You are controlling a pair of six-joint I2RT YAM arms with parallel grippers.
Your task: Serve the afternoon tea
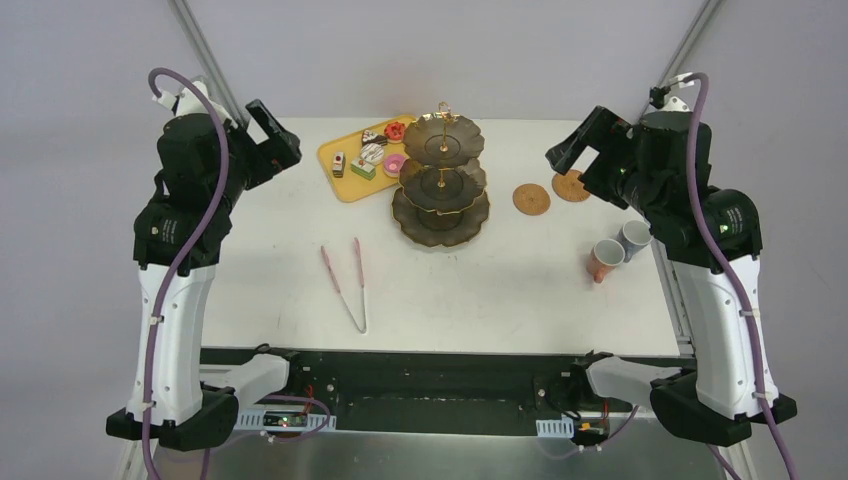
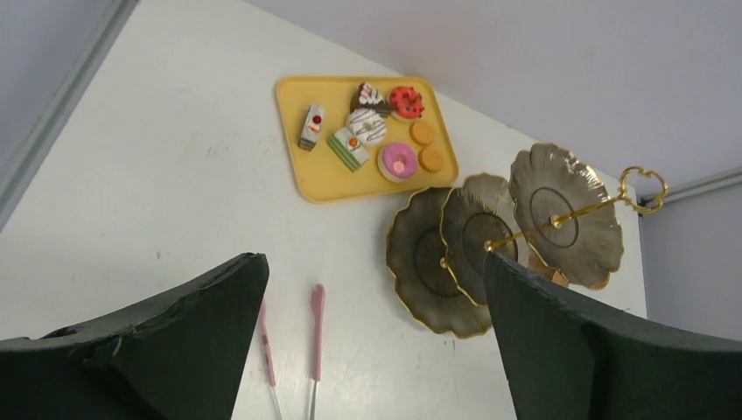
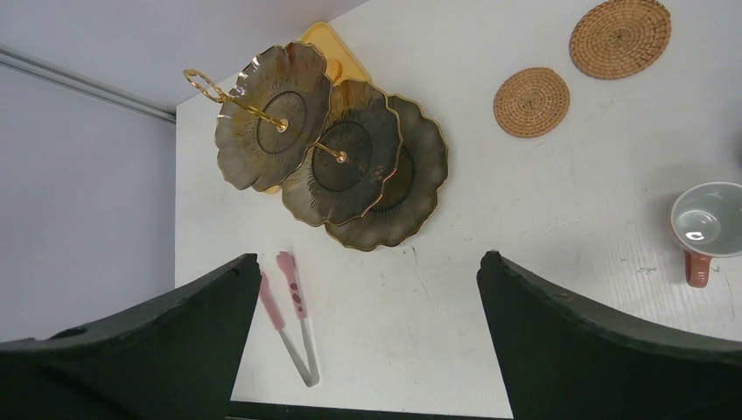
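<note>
The dark three-tier stand (image 1: 442, 180) with a gold rod stands at the table's middle back, its tiers bare; it also shows in the left wrist view (image 2: 490, 241) and right wrist view (image 3: 337, 162). Small cakes and orange cookies (image 2: 372, 131) lie on a yellow tray (image 1: 342, 178) left of the stand. Two woven coasters (image 1: 531, 199) (image 1: 570, 186) lie right of it. The pinkish cup (image 1: 604, 259) and blue-grey cup (image 1: 634, 238) sit at the right edge. My left gripper (image 1: 275, 135) and right gripper (image 1: 575, 145) are raised, open and empty.
Pink-tipped metal tongs (image 1: 345, 283) lie on the white table in front of the stand, left of centre; they also show in the left wrist view (image 2: 315, 337) and right wrist view (image 3: 289, 315). The table's dark front edge (image 1: 430, 355) runs between the arm bases.
</note>
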